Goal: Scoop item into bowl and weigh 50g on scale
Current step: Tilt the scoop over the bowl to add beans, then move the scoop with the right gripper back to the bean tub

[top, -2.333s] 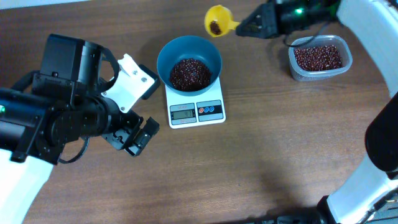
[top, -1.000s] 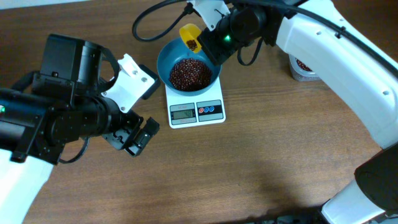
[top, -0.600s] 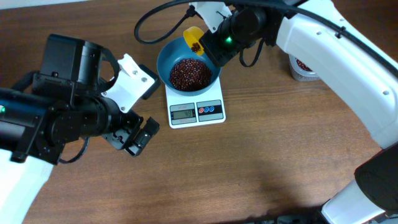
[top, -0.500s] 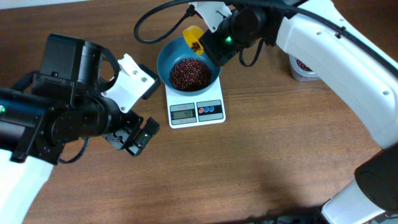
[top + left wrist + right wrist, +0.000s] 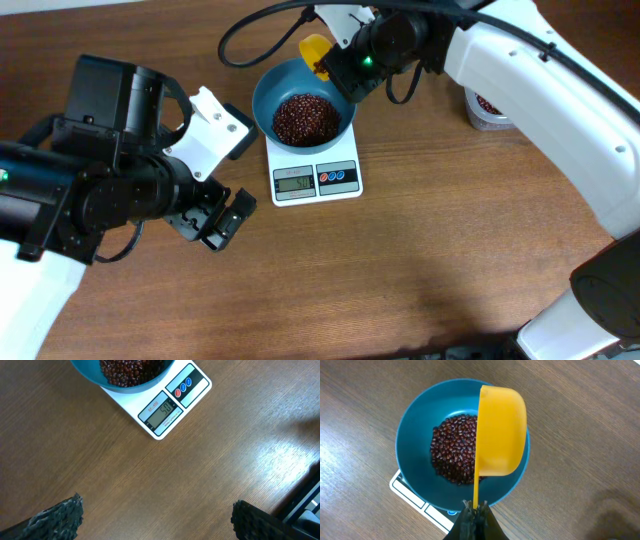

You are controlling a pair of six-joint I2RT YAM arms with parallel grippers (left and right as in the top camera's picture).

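Note:
A teal-blue bowl (image 5: 277, 83) stands on the white scale (image 5: 340, 188) and holds a heap of dark red-brown beans (image 5: 305, 117). The bowl (image 5: 415, 435) and beans (image 5: 452, 455) also show in the right wrist view. The scale display (image 5: 161, 411) reads 50. My right gripper (image 5: 475, 507) is shut on the handle of a yellow scoop (image 5: 501, 430), which is tipped on its side over the bowl's far rim (image 5: 315, 48). My left gripper (image 5: 155, 517) is open and empty over bare table, in front of and left of the scale (image 5: 192, 382).
A clear plastic tub (image 5: 480, 112) with more beans sits at the back right, mostly hidden behind my right arm. The wooden table (image 5: 400, 270) surrounds the scale.
The right gripper carried the scoop from the tub side to the bowl and tipped it on its side over the rim. The scale reading rose to 50. The left arm has not moved.

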